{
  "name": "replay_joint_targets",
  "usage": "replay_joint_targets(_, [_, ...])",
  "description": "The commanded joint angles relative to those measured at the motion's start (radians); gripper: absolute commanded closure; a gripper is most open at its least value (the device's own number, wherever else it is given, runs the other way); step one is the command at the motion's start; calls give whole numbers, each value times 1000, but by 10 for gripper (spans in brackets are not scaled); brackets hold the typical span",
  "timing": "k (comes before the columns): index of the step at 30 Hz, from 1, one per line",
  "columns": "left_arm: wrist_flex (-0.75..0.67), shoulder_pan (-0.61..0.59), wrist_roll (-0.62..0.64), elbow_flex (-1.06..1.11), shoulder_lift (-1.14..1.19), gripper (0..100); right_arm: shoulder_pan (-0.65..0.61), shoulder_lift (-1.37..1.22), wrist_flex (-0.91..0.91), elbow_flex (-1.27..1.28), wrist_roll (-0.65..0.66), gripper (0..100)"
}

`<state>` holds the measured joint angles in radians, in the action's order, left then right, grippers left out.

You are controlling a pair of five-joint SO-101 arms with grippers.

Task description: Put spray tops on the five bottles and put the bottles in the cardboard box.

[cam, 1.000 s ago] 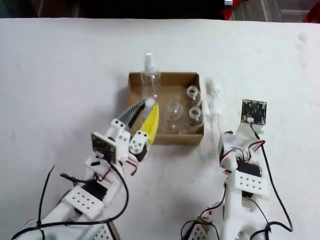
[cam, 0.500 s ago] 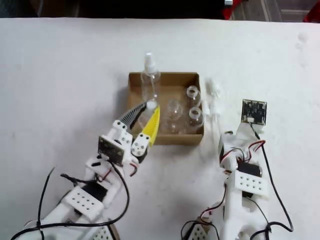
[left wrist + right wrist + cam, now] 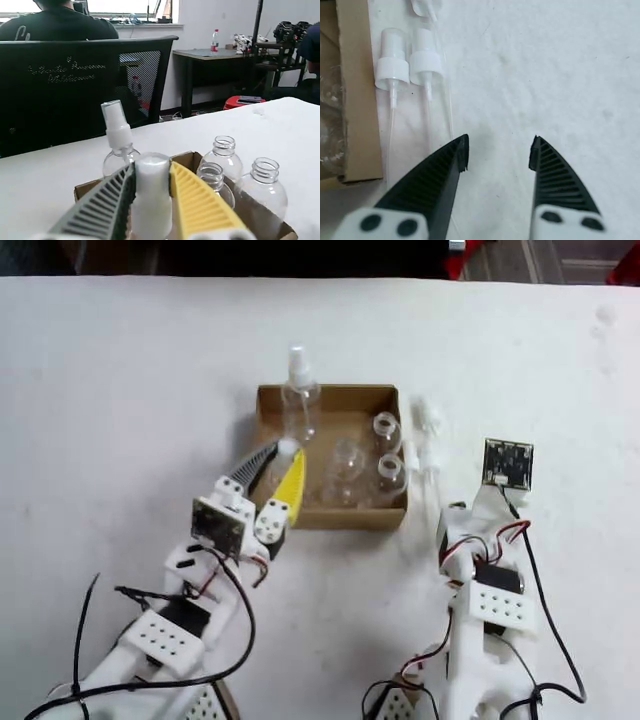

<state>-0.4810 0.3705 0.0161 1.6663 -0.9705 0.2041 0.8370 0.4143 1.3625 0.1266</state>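
High view: the left gripper (image 3: 276,462), one ribbed grey finger and one ribbed yellow, is clamped on a white-capped bottle (image 3: 288,448) over the left side of the square cardboard box (image 3: 330,518). Inside the box stand one clear round bottle with a spray top (image 3: 300,400) and three open-necked bottles (image 3: 347,458). Just right of the box lie three loose spray tops (image 3: 426,62), white with thin tubes. The right gripper (image 3: 499,147) points down at the bare table (image 3: 560,75), its black jaws spread wide and holding nothing.

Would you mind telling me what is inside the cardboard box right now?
The cardboard box holds one capped bottle and three open-necked bottles. The left gripper, shut on a white spray top, sits over its near left corner; whatever is beneath that top is covered.
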Motion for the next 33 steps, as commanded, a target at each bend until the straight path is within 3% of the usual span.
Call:
replay_joint_targets(1, [40, 19, -3, -35, 8, 977, -5, 18, -18, -6, 15, 818])
replay_joint_targets(33, [71, 2, -3, -2, 2, 976, -4, 18, -18, -6, 15, 818])
